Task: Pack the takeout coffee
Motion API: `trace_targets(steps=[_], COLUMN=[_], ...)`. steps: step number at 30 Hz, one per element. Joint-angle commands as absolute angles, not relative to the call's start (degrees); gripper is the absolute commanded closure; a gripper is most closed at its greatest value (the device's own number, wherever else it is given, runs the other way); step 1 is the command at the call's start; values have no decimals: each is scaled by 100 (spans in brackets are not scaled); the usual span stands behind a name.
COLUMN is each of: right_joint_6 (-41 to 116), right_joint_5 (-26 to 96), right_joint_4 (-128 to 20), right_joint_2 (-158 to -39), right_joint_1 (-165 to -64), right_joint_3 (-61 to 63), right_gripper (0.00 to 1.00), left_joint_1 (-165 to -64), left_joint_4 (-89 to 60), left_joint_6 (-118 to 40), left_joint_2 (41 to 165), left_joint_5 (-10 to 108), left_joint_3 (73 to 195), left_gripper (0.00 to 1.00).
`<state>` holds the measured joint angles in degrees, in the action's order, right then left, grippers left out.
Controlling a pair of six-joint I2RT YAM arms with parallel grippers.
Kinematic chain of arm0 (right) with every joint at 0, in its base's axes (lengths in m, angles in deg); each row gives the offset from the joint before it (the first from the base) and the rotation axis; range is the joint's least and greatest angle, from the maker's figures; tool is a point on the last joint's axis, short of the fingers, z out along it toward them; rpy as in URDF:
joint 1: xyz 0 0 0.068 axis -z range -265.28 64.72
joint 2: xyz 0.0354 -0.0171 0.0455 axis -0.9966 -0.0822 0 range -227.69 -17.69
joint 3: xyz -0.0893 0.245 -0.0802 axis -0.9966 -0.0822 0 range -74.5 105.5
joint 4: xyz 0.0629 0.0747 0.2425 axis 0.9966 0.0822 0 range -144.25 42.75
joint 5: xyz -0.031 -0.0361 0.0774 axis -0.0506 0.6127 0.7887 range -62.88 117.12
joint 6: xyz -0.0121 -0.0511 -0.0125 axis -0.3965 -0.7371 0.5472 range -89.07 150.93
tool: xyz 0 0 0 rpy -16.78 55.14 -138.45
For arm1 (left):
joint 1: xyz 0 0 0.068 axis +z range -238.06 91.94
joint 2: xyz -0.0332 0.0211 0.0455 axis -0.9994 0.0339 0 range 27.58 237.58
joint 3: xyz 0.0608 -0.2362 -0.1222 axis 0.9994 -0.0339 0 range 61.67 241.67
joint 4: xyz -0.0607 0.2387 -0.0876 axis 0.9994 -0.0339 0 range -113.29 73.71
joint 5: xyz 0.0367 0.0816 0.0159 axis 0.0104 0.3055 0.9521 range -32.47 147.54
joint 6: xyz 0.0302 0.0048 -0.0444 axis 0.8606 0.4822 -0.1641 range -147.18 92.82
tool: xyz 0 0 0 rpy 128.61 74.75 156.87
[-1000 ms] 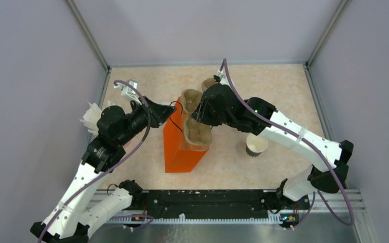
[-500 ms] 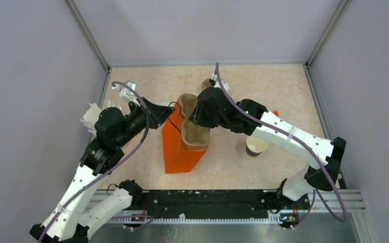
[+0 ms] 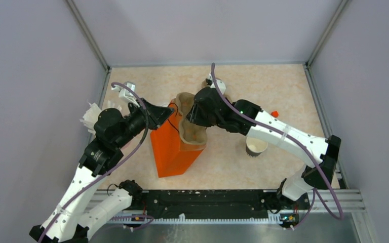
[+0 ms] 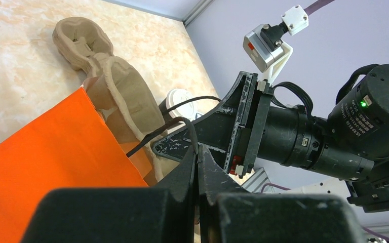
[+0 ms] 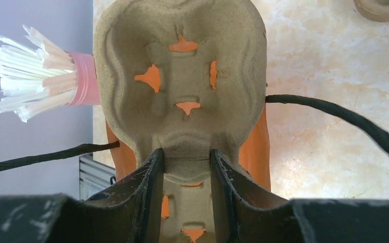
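The takeout coffee [image 3: 256, 146], a small pale cup with a dark base band, stands on the table right of the orange bag [image 3: 174, 149]; its white lid [image 4: 178, 96] peeks out behind the tray in the left wrist view. My left gripper [image 3: 168, 112] [image 4: 198, 152] is shut on the bag's black cord handle [image 4: 157, 132], at the bag's upper left rim. My right gripper [image 3: 191, 117] [image 5: 187, 162] is shut on the waist of a brown pulp tray [image 5: 182, 81], which hangs partly inside the bag's mouth. Neither gripper touches the coffee.
A second pulp tray [image 3: 209, 84] [image 4: 78, 40] lies on the table behind the bag. A pink holder of white straws [image 5: 40, 81] [image 3: 92, 117] stands by the left wall. A small orange bit [image 3: 274, 113] lies at the right. Grey walls enclose three sides.
My right arm has carried the pulp tray leftward and lower into the bag's mouth. The bag has leaned and shifted left with it. The coffee has not moved.
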<state>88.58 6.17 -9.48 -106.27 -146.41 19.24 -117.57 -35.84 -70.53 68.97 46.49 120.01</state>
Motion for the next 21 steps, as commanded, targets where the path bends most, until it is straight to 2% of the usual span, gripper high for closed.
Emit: trace_targets(steps=[1,21], right_joint_6=[8819,9544], right_joint_5=[641,496], right_joint_4=[-1267,-2750], right_joint_2=[-10514,-10017], right_joint_1=[-14717,-14683], right_joint_3=[1907,1052], right_gripper=[70,70], left_joint_1=[-11750,-11748], left_joint_4=[-3450,-3324], left_joint_6=[-6950,-6954], left_joint_2=[6836,6869], left_joint_5=[4651,4636], left_joint_3=[12015,11898], left_gripper=[100,100])
